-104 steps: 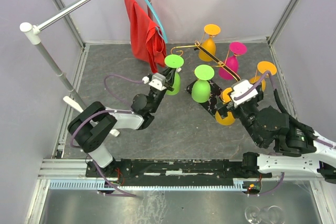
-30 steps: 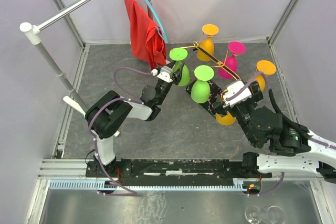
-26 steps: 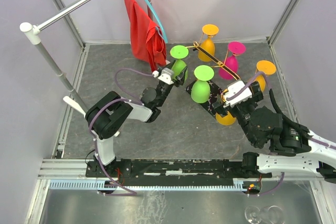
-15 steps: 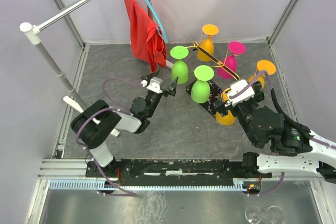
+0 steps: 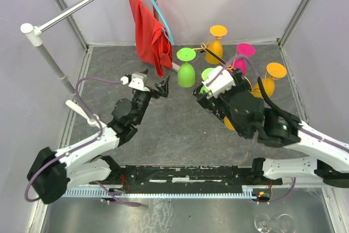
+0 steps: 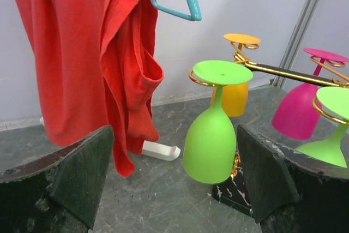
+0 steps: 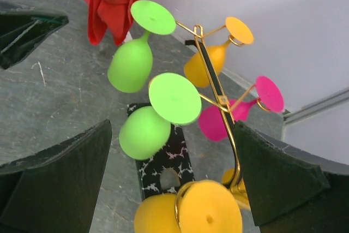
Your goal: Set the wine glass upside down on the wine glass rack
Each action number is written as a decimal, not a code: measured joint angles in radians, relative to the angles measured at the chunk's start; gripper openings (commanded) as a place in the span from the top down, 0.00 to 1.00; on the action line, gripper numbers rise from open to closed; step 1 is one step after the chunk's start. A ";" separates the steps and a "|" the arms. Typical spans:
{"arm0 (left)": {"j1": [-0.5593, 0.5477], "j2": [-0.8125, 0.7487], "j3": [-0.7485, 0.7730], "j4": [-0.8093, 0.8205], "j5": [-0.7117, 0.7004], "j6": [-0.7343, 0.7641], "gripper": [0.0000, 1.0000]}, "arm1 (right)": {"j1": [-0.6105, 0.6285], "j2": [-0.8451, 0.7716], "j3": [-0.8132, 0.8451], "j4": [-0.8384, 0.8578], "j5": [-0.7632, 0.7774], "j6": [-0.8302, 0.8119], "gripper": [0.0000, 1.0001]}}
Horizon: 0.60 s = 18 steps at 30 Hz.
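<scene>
The green wine glass (image 5: 186,72) hangs upside down, its foot caught in a gold scroll arm of the wine glass rack (image 5: 210,48). In the left wrist view this glass (image 6: 210,145) hangs free ahead of my left gripper (image 6: 173,151), which is open and empty. From above, my left gripper (image 5: 161,89) sits a short way left of the glass. My right gripper (image 5: 204,92) hovers over the rack, open and empty. Its wrist view looks down on the rack's black marbled base (image 7: 163,165), with the gripper (image 7: 173,135) spread wide above.
Several other glasses hang on the rack: a second green (image 7: 144,132), a pink (image 5: 240,58), oranges (image 5: 217,45) (image 5: 270,80). Red cloth on a blue hanger (image 5: 150,31) hangs from a metal rail (image 5: 82,6). A white piece (image 6: 158,150) lies on the floor.
My left gripper opened, let go of the green glass on the rack arm and drew back to the left. My right arm swung up and left over the rack.
</scene>
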 measured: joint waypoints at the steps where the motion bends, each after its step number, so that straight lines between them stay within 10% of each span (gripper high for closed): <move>1: 0.000 -0.032 0.000 -0.040 -0.002 -0.005 0.01 | -0.035 0.034 0.028 -0.008 -0.049 0.007 0.00; 18: 0.000 -0.072 0.212 -0.599 -0.099 -0.075 0.01 | -0.931 0.480 0.601 -0.230 -0.709 0.086 0.00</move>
